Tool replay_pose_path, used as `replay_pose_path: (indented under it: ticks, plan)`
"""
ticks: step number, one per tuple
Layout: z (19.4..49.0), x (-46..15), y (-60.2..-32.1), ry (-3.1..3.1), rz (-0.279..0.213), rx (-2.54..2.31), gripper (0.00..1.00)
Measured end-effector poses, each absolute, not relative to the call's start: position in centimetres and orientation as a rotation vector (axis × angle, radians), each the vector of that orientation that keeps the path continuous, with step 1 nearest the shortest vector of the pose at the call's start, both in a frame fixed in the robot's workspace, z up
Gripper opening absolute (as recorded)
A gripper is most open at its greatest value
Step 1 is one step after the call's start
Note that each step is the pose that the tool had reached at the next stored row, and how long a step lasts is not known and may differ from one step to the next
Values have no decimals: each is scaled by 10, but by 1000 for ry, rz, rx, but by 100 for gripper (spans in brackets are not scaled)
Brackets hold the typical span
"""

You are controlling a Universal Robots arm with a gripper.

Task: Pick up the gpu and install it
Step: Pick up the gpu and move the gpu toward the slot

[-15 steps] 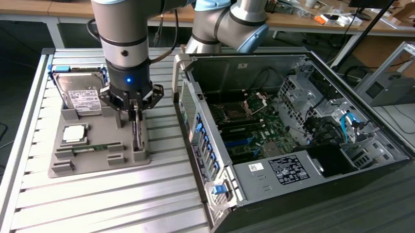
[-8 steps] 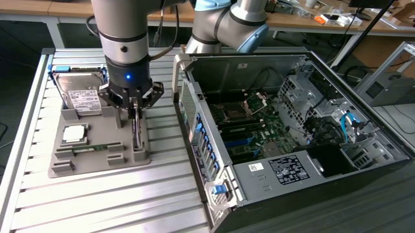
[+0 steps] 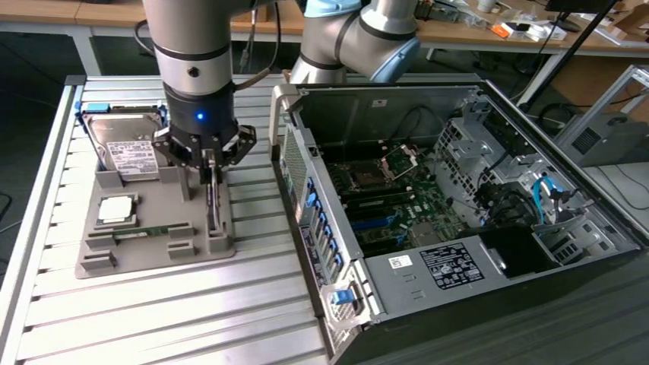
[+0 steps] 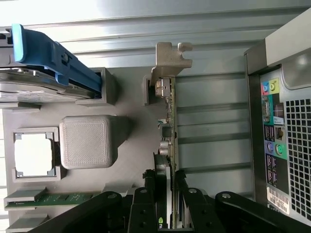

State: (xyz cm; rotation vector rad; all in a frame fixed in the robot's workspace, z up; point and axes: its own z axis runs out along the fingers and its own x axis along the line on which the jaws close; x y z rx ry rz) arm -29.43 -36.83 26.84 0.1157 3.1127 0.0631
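Note:
The gpu (image 3: 211, 207) stands edge-on as a thin strip in a slot on the right side of the grey holder tray (image 3: 152, 257). In the wrist view the gpu (image 4: 169, 114) runs away from the fingers, its silver bracket (image 4: 171, 57) at the far end. My gripper (image 3: 208, 166) hangs straight down over the card. My gripper (image 4: 165, 194) has its black fingers (image 4: 146, 199) pressed on both faces of the board, shut on it. The card's lower edge still sits in the tray.
The tray also holds a silver hard drive (image 3: 127, 144) in a blue carrier (image 4: 53, 58), a CPU (image 3: 117, 209) and a green memory stick (image 3: 152, 230). The open computer case (image 3: 527, 137) lies on the exterior view's right, motherboard (image 3: 390, 205) exposed; its rear panel (image 4: 282, 145) is close by.

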Motion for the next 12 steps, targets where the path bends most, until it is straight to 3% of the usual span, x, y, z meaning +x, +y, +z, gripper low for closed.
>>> replay_pose_path:
  ticks: [12]
  plan:
    - [280,-294,-368,3113,63,116,27]
